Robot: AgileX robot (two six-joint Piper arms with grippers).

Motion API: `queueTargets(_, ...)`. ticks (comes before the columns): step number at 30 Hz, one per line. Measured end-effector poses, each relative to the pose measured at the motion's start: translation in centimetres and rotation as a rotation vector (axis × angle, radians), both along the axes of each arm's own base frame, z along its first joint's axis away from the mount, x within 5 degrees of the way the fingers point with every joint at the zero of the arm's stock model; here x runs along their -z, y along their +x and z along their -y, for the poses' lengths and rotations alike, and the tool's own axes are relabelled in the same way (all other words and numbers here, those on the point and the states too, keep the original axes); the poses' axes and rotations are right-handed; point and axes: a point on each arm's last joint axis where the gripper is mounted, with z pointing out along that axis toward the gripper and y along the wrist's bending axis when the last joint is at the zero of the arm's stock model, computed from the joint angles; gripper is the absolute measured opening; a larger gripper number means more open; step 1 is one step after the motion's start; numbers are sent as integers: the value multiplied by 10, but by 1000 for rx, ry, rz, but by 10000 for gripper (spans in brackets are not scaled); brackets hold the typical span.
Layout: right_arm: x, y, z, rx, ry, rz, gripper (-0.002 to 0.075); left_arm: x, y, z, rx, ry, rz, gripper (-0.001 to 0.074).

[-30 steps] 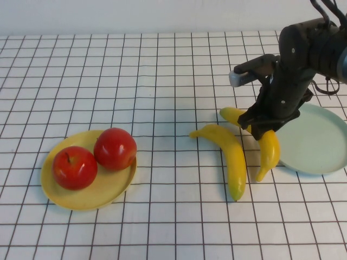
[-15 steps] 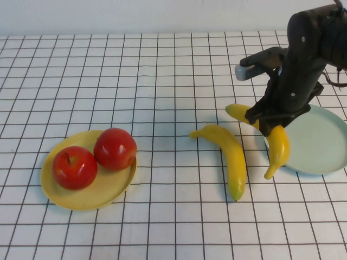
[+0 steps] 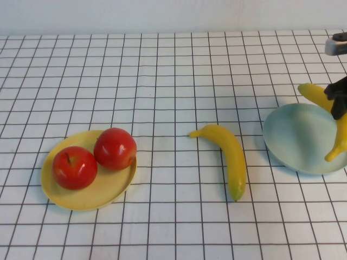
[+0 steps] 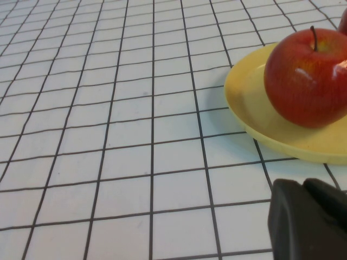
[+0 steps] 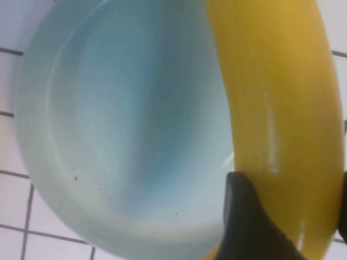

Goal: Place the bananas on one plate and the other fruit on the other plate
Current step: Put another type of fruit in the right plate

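Observation:
My right gripper (image 3: 340,101) is at the far right edge of the high view, shut on one banana (image 3: 316,94) and holding it above the pale blue-green plate (image 3: 295,135). In the right wrist view the fingers (image 5: 246,222) clamp the banana (image 5: 276,108) over the plate (image 5: 124,135). The second banana (image 3: 231,157) lies on the table left of that plate. Two red apples (image 3: 75,167) (image 3: 115,148) sit on the yellow plate (image 3: 81,197) at the left. My left gripper (image 4: 303,187) is shut and empty, low beside the yellow plate (image 4: 255,108) and an apple (image 4: 309,76); it is out of the high view.
The table is covered with a white cloth with a black grid (image 3: 162,81). A pale wall runs along the far edge. Open cloth lies between the two plates and along the near edge.
My right gripper has lifted the banana off the table and carried it right, from beside the lying banana to above the blue-green plate. The arm is now mostly out of view.

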Motion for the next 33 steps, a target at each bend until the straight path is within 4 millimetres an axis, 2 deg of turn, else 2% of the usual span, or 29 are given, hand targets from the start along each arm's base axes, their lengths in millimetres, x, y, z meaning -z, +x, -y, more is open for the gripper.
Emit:
queueTargets(12, 43, 16, -7, -148, 72, -50, 298, 0, 0, 0, 0, 0, 0, -1)
queueTargets(14, 43, 16, -7, -151, 76, -44, 318, 0, 0, 0, 0, 0, 0, -1)
queueTargets(19, 44, 16, -6, -159, 64, -48, 448, 0, 0, 0, 0, 1, 0, -1)
queueTargets(23, 43, 14, -6, -162, 65, -65, 439, 0, 0, 0, 0, 1, 0, -1)
queueTargets(25, 35, 12, -8, -163, 90, -77, 414, 0, 0, 0, 0, 1, 0, -1)
queueTargets(29, 8, 10, -25, -136, 236, -32, 356, 0, 0, 0, 0, 1, 0, -1)
queueTargets(31, -2, 6, -44, -172, 271, -15, 326, 0, 0, 0, 0, 1, 0, -1)
queueTargets(33, -5, -1, -74, -253, 255, -17, 289, 0, 0, 0, 0, 1, 0, -1)
